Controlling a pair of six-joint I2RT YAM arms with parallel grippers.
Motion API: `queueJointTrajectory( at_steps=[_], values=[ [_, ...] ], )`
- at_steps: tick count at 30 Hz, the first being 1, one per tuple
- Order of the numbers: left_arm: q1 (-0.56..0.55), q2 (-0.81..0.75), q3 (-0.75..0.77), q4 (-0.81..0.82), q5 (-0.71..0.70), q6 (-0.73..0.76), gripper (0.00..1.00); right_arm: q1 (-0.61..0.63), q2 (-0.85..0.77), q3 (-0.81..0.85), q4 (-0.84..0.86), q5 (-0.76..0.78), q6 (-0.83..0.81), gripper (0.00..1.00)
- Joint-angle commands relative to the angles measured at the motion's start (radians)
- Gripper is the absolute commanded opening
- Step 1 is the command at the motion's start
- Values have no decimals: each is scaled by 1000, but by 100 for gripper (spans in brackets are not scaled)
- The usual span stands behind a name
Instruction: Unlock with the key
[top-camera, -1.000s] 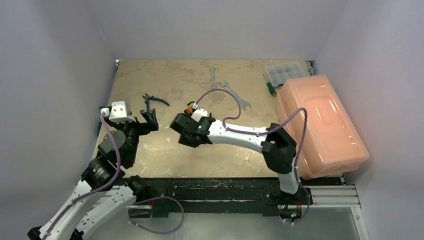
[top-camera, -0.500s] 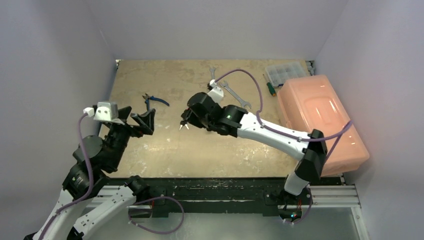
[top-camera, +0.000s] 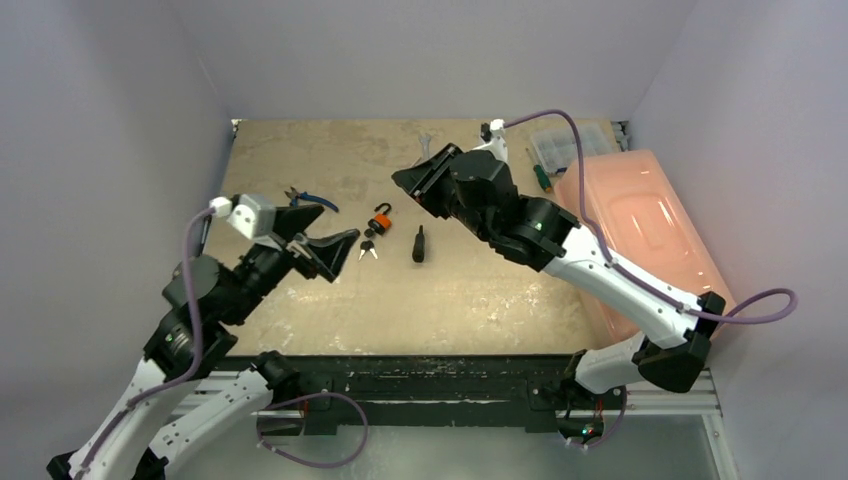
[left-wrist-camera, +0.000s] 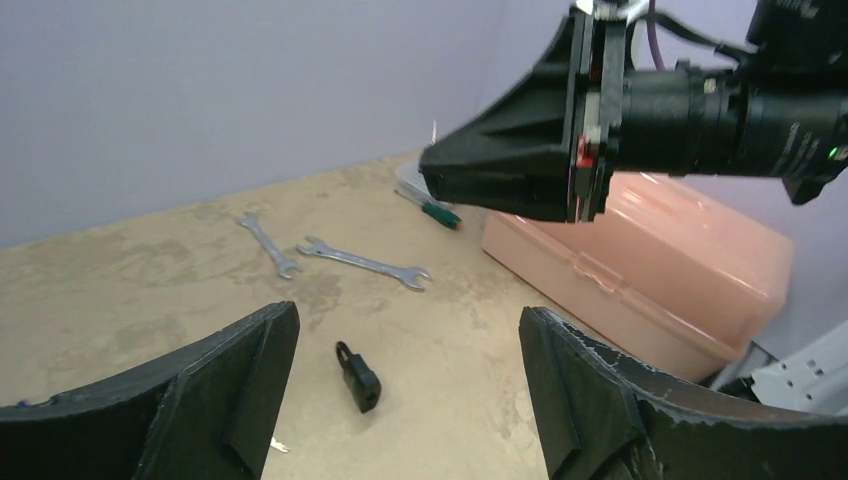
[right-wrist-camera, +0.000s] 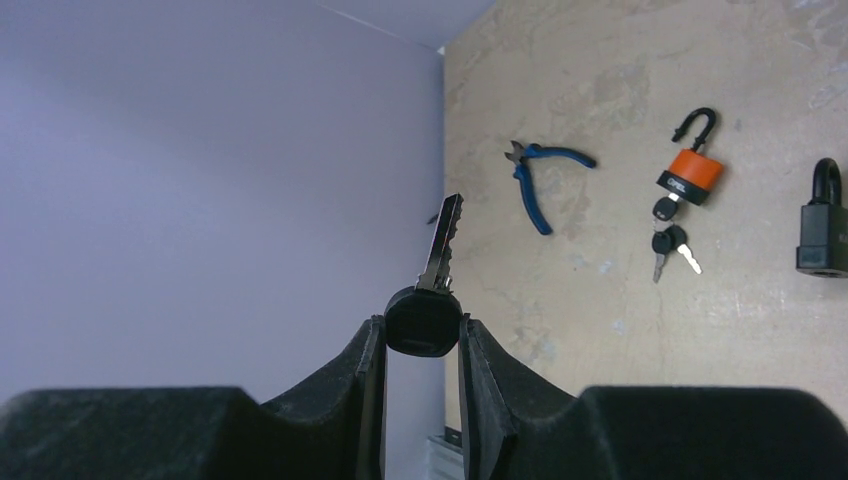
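A small black padlock (top-camera: 419, 244) lies flat on the table with its shackle closed; it also shows in both wrist views (left-wrist-camera: 358, 377) (right-wrist-camera: 822, 235). My right gripper (right-wrist-camera: 422, 325) is shut on the round black head of a key (right-wrist-camera: 432, 285), whose blade points away from the fingers. In the top view this gripper (top-camera: 415, 180) hangs in the air behind the padlock. My left gripper (top-camera: 335, 250) is open and empty, left of the padlock, which sits in its wrist view between the spread fingers (left-wrist-camera: 240, 390).
An orange padlock (top-camera: 380, 217) with an open shackle and a bunch of keys (top-camera: 368, 245) lies left of the black one. Blue pliers (top-camera: 308, 202) are further left. Two wrenches (left-wrist-camera: 360, 262), a green screwdriver (top-camera: 540, 175), a clear organiser (top-camera: 565, 145) and a pink box (top-camera: 640, 250) fill the back right.
My right arm has lifted and swung back to the right with the key, uncovering both padlocks. My left gripper has moved right towards them.
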Motion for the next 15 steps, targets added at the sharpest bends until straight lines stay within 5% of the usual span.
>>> queueJointTrajectory(
  at_steps=[1, 15],
  values=[
    [-4, 78, -63, 187, 177, -37, 86, -6, -59, -26, 59, -9, -19, 2],
    [-4, 194, -249, 655, 205, -97, 81, -7, -146, -112, 91, -56, -8, 3]
  ],
)
